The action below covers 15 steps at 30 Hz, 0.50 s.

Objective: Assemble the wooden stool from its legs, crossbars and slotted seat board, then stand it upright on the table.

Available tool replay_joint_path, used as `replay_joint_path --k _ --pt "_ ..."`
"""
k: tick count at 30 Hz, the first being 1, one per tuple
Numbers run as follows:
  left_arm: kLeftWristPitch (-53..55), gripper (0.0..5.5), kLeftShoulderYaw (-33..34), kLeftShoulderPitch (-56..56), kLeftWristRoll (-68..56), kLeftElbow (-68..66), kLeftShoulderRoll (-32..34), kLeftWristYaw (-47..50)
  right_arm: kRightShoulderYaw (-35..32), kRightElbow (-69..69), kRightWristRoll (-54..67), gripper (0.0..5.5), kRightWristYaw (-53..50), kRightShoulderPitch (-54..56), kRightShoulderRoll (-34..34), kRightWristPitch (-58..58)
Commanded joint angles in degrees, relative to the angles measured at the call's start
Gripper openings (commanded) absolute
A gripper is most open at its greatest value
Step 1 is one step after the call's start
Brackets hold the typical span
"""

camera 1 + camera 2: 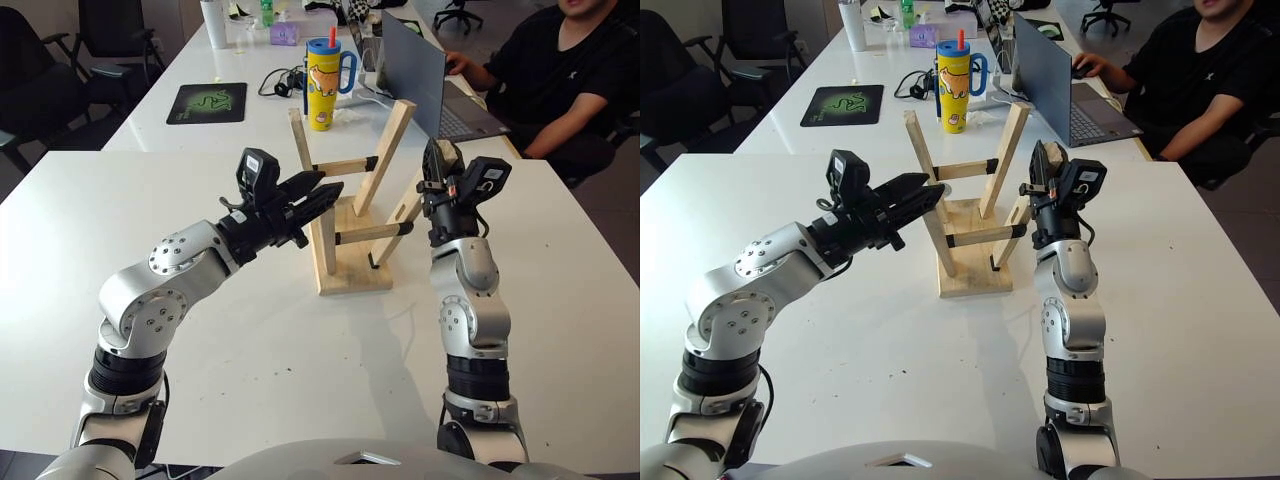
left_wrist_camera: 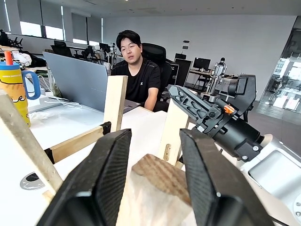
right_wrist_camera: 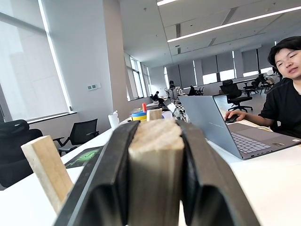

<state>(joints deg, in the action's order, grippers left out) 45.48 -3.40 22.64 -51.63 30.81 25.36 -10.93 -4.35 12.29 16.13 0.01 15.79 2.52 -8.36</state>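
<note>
Right gripper (image 1: 432, 158): clamped on the upper end of the near-right leg (image 3: 155, 179), one finger down each side, no gap between pads and wood. Sits at the stool's right side, forearm rising from the table (image 1: 560, 300) beneath it.

Left gripper (image 1: 318, 192): comes in from the robot's left and is part open at the top end of the near-left leg (image 1: 325, 255); wood shows between the fingers (image 2: 99, 183), end grain showing just past the tips.

Stool (image 1: 352, 258): stands upside down near the middle of the table, between the two grippers. Rests on its seat board (image 1: 975, 282), which lies flat on the tabletop, with all four legs pointing up. Near crossbar (image 1: 372, 235): joins the two near legs, roughly level. Far crossbar (image 1: 345, 165): joins the far-left leg (image 1: 300, 150) and far-right leg (image 1: 388, 150), both of which rise higher in the head view than the grippers.

Beyond the stool, on a second table (image 1: 150, 120) butted against the first: yellow mug (image 1: 322, 90) with a blue handle, directly behind the far legs; open laptop (image 1: 412, 65) to its right; dark mouse pad (image 1: 207, 102) well off to the left.
</note>
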Motion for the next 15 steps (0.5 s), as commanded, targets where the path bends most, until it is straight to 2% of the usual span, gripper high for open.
replay_joint_path --k 1,10,15 --pt "5.9 1.88 0.6 -5.3 2.2 -2.0 3.1 1.5 -0.6 -3.6 -1.2 1.05 -0.5 -2.5 0.5 -3.7" --pt "6.0 1.88 -0.4 -9.1 5.1 -4.8 4.8 -0.3 -2.5 -3.0 1.2 1.05 2.4 -3.8 1.5 -2.6" --pt "6.0 1.88 -0.1 -10.7 5.1 -4.6 3.9 0.8 -0.7 -1.4 0.8 1.05 5.5 -6.9 2.9 -1.6"
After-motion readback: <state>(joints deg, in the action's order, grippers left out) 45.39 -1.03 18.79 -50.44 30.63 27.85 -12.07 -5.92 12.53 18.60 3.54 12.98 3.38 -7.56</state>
